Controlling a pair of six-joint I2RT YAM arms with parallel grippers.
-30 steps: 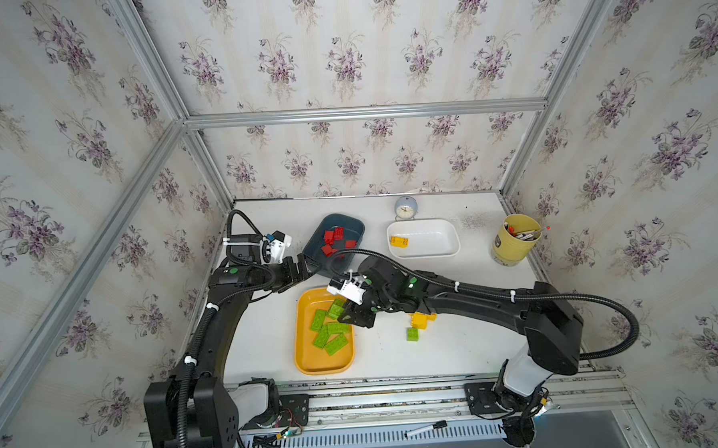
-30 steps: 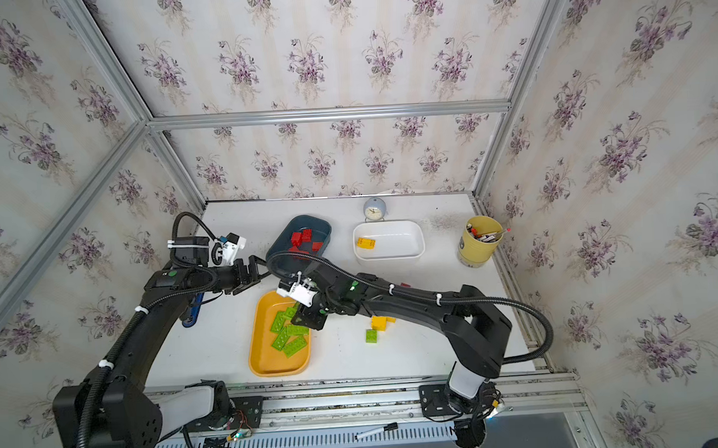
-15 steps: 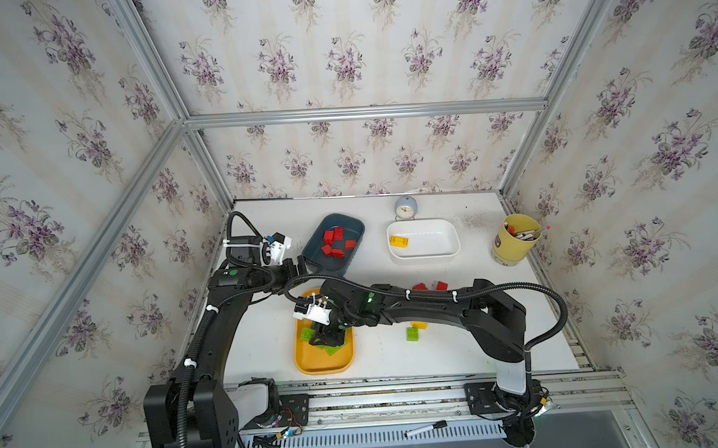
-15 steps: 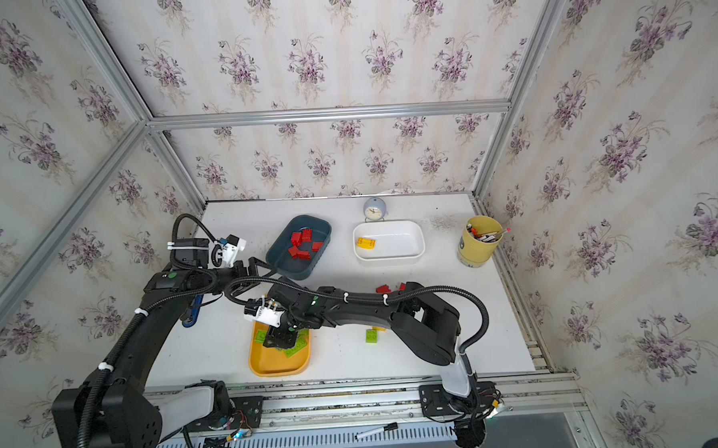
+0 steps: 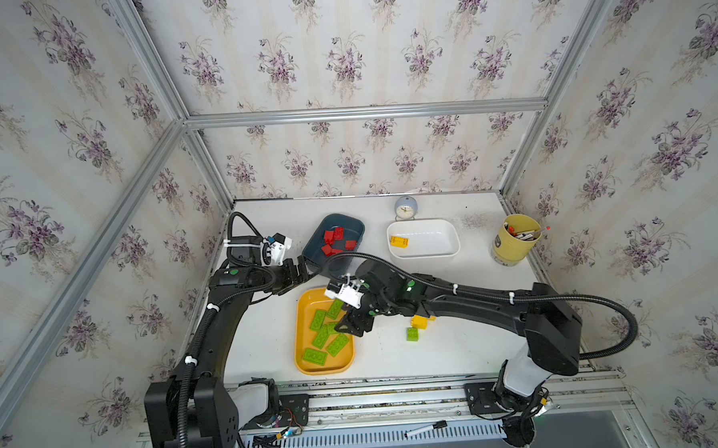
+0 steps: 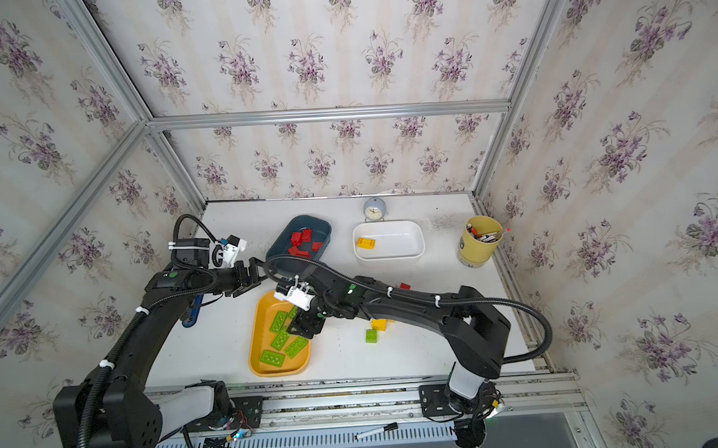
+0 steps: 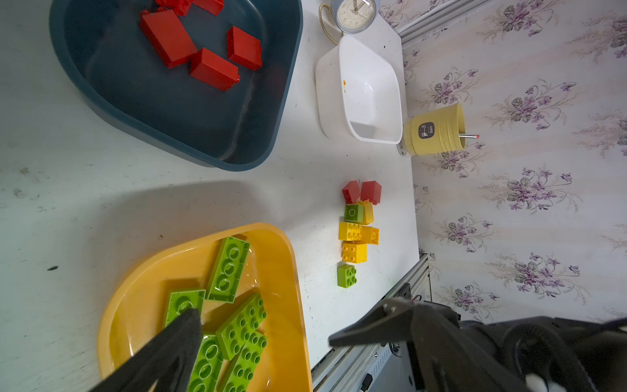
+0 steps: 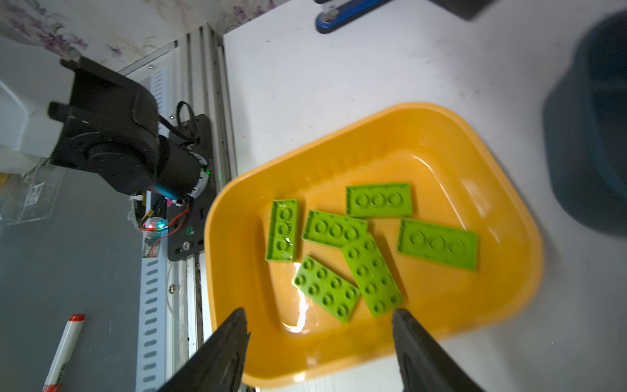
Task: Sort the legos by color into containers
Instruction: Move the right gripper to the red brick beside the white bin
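Plastic green brick (image 5: 412,333): likely light, stiff, slick | pinch its flat sides, below studs | right gripper (image 8: 319,314) apart, empty, over orange tray (image 8: 502,203) | left gripper (image 7: 264,327) apart, empty

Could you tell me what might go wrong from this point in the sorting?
The right tool hangs open over the rim of the yellow-orange tray; a low retreat might snag it. The loose green brick sits tight against yellow bricks, so grasping it may scatter them.
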